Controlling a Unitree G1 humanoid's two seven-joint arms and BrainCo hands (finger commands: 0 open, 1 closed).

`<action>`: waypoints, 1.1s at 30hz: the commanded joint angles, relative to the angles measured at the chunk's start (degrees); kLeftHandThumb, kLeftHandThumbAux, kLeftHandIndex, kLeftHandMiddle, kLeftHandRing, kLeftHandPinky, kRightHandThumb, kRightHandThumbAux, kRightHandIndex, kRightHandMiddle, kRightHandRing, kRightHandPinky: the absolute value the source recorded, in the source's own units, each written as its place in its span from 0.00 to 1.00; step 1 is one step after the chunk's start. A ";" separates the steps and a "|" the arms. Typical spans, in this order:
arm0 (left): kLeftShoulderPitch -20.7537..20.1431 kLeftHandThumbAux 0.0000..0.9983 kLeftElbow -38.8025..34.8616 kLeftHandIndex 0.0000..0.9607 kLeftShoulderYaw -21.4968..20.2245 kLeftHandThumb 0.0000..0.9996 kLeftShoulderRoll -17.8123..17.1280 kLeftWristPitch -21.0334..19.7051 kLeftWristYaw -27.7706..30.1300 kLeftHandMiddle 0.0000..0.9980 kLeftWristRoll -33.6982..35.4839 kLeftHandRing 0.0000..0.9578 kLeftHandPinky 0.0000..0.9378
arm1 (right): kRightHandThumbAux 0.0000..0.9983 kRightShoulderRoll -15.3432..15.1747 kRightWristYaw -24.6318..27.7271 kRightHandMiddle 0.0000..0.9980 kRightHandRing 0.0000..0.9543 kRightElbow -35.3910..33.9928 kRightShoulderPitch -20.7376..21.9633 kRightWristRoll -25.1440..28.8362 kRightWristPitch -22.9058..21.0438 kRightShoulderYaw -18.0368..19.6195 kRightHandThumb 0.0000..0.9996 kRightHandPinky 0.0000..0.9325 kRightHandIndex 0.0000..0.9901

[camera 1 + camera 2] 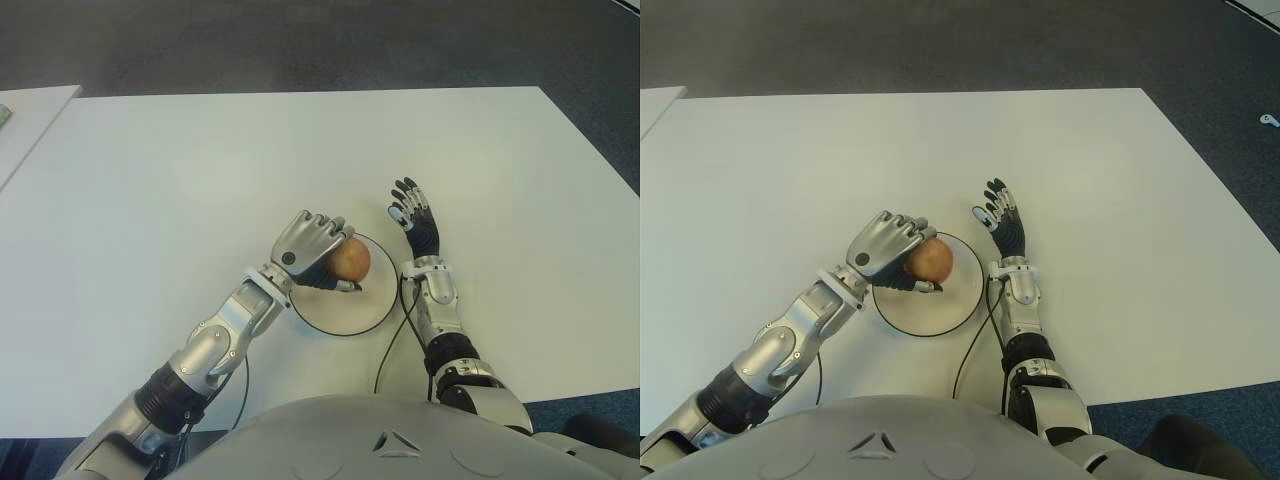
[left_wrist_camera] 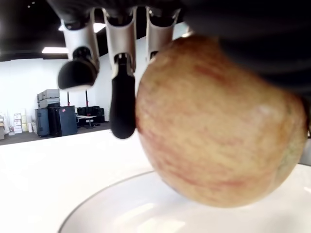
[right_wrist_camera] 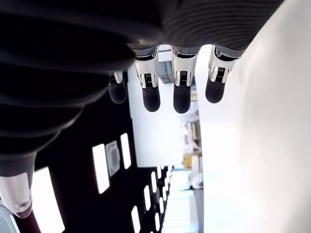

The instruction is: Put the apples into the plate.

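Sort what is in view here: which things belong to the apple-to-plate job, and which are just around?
Part of the job:
- apple, gripped by the left hand above the plate
- plate, white, on the table

Just around:
- right hand, open, to the right of the plate
- table
- cable by the plate

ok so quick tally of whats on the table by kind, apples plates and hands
apples: 1, the apple held in the left hand over the plate
plates: 1, the white plate
hands: 2, the left one and the right hand, open beside the plate on its right
total: 4
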State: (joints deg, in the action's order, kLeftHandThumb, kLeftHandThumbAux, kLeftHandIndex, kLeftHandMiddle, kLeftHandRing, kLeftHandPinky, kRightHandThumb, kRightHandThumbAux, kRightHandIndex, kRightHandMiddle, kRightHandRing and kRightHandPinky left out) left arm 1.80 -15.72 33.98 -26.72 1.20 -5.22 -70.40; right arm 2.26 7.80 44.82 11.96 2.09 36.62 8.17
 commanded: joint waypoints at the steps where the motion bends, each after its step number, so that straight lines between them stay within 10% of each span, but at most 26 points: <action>1: 4.11 0.66 2.43 0.42 1.60 0.85 0.82 0.65 -5.34 0.53 -2.17 0.87 0.87 | 0.55 1.41 -0.89 0.14 0.12 7.44 -10.74 0.97 -0.73 0.60 0.15 0.14 0.07; 33: 8.27 0.67 -0.47 0.42 0.90 0.85 0.22 2.10 2.40 0.53 -1.95 0.85 0.85 | 0.54 1.23 -2.56 0.15 0.14 7.47 -10.31 0.06 -1.06 -0.19 0.14 0.13 0.08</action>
State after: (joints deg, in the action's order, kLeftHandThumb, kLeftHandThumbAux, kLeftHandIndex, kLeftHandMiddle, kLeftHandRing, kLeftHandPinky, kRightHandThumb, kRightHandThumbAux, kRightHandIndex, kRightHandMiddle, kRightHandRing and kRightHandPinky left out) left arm 9.82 -15.92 34.54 -26.54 3.96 -7.30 -71.31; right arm 2.18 5.73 44.78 11.90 1.36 36.63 7.67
